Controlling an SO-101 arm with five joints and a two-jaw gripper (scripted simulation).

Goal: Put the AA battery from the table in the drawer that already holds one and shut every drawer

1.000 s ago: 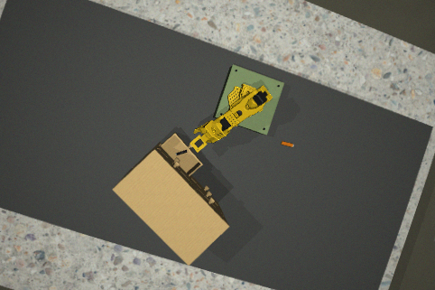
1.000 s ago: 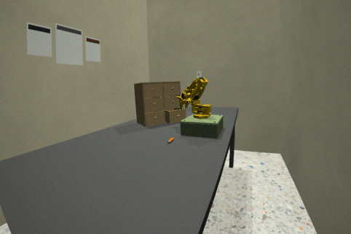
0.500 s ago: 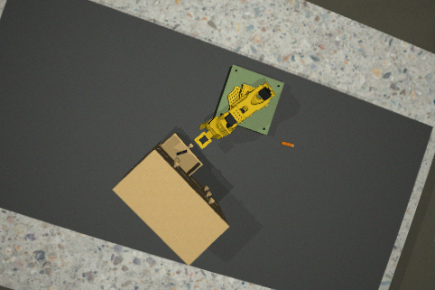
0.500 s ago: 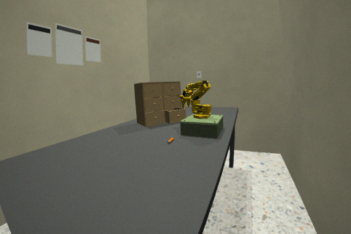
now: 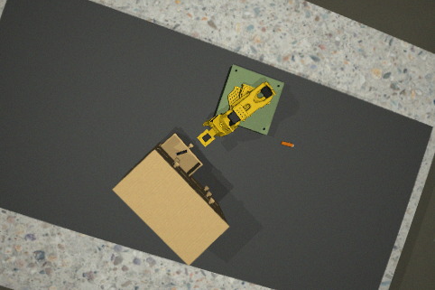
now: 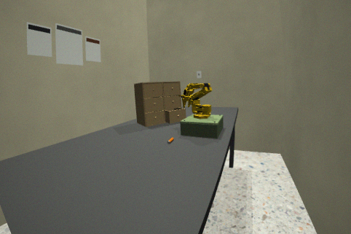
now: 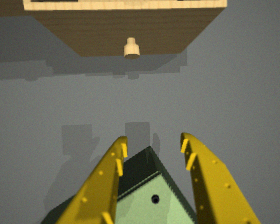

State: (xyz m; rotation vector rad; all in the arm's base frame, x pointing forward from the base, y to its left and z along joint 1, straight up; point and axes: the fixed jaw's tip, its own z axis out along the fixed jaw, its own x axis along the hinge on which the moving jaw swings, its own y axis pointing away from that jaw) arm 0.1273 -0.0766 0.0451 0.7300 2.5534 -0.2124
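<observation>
The orange AA battery lies on the dark table to the right of the arm's base; it also shows in the exterior view. The wooden drawer cabinet stands in front of the arm. One bottom drawer is pulled out, with a small dark item inside. My gripper hovers just clear of that drawer's front, well above the table. In the wrist view the fingers stand apart with nothing between them, and the drawer's knob is ahead.
The arm stands on a green base block, whose corner shows under the fingers in the wrist view. Other drawers are shut, their knobs sticking out of the cabinet front. The table's edge runs close behind the base.
</observation>
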